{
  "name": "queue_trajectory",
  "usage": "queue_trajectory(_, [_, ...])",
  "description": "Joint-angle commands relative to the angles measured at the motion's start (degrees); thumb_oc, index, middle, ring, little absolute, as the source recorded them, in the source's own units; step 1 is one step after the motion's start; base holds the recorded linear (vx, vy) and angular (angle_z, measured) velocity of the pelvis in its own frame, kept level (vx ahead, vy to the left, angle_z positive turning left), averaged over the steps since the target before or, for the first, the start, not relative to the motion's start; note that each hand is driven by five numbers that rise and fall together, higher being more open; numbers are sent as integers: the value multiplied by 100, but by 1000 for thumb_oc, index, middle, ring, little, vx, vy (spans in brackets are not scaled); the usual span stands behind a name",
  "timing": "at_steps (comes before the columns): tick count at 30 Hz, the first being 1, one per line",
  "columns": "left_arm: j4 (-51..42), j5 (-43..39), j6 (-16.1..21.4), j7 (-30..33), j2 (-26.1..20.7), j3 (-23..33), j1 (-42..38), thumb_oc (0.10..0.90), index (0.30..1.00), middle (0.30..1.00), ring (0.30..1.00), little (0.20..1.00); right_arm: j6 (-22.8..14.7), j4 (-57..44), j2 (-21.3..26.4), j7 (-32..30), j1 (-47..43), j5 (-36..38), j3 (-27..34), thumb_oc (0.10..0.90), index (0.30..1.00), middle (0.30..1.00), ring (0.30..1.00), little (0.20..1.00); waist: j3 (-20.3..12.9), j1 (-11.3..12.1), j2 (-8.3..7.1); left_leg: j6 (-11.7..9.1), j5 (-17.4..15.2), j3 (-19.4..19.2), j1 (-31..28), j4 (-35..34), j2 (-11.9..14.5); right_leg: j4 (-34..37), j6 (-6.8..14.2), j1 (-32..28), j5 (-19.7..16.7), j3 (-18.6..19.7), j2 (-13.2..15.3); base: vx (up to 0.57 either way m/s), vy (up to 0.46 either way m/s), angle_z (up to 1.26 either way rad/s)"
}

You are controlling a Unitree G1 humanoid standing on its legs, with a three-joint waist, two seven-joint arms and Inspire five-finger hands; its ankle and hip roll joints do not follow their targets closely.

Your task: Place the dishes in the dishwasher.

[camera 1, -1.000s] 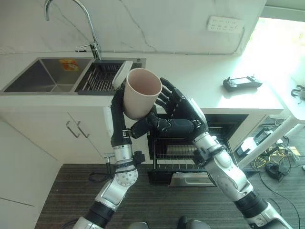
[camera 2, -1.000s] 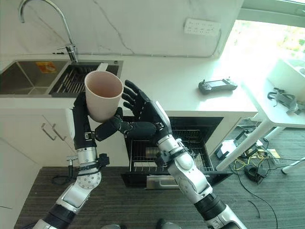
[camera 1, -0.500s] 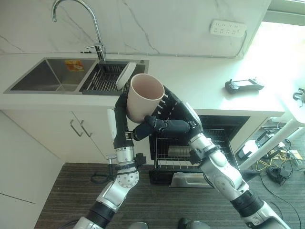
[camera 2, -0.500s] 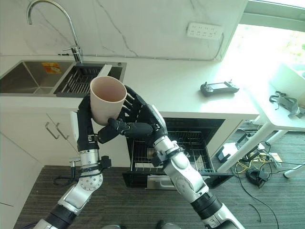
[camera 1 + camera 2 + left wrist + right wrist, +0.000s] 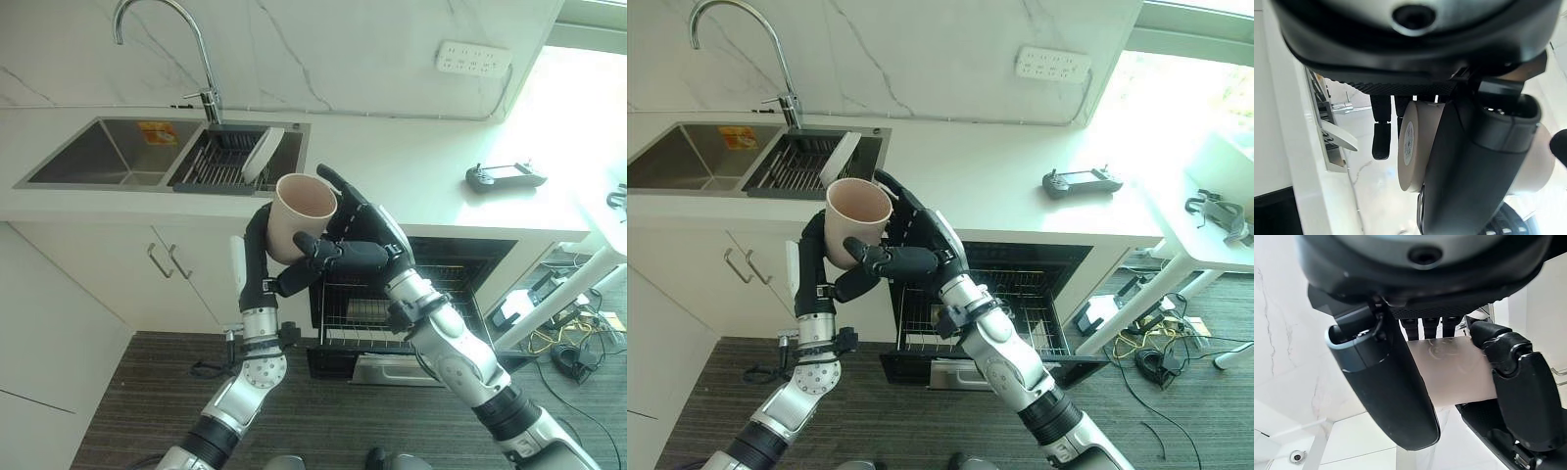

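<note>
pale pink plastic cup lower than before | left hand clamped under it | right hand now wrapping its side | handover underway

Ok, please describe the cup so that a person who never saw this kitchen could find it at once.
Start at the sink with its tall curved tap. In front of the white counter, above the open dishwasher, the left hand and right hand meet in the air around the cup. It is plain, pale beige, upright and empty, the one dish off the counter; the white plate leans in the sink's rack.
</note>
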State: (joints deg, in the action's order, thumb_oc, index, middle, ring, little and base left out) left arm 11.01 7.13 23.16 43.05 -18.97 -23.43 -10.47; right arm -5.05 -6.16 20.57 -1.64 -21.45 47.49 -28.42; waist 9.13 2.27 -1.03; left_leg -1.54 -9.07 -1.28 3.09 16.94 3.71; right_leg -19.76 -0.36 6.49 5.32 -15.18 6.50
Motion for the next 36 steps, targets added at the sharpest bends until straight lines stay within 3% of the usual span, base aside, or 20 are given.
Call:
queue_trajectory(1, [-381, 256, 793, -25, -105, -291, -635, 400, 300, 300, 300, 300, -325, -485, -354, 36, -855, 206, 309, 800, 900, 900, 900, 900, -256, 103, -144, 11, -171, -106, -34, 25, 191, 257, 492, -669, 512, 408, 183, 0, 0, 0])
queue_trajectory(17, [-419, 212, 877, -221, -89, -702, -866, 400, 300, 300, 300, 300, -395, 405, -670, 91, -983, 112, -60, 800, 900, 900, 900, 900, -235, 153, -138, 34, -158, -38, -34, 25, 165, 257, 476, -693, 520, 400, 183, 2, 0, 0])
queue_trajectory(33, [-275, -297, 798, -732, -14, -922, -722, 400, 300, 300, 300, 300, -420, 561, -759, 161, -1391, -147, -174, 800, 900, 900, 900, 900, -190, 279, -152, 49, -160, 29, -34, 25, 119, 257, 454, -728, 529, 330, 205, 2, -1, 4])
queue_trajectory(34, [-247, -298, 781, -781, -20, -943, -694, 400, 300, 300, 300, 300, -502, 544, -752, 140, -1440, -262, -176, 500, 451, 451, 451, 451, -181, 293, -152, 53, -160, 45, -32, 25, 105, 257, 453, -726, 524, 333, 203, 0, 0, 0])
queue_trajectory(35, [-232, -313, 771, -791, -23, -951, -686, 400, 300, 300, 300, 300, -545, 529, -741, 114, -1466, -340, -172, 400, 300, 300, 300, 300, -183, 298, -151, 56, -160, 53, -30, 25, 97, 257, 452, -724, 524, 337, 201, 0, 0, 0])
queue_trajectory(36, [-222, -304, 757, -804, -27, -954, -683, 400, 300, 300, 300, 300, -561, 515, -731, 107, -1496, -396, -163, 400, 300, 300, 300, 300, -183, 302, -149, 59, -163, 59, -27, 25, 92, 257, 452, -721, 526, 339, 200, 0, 0, 0])
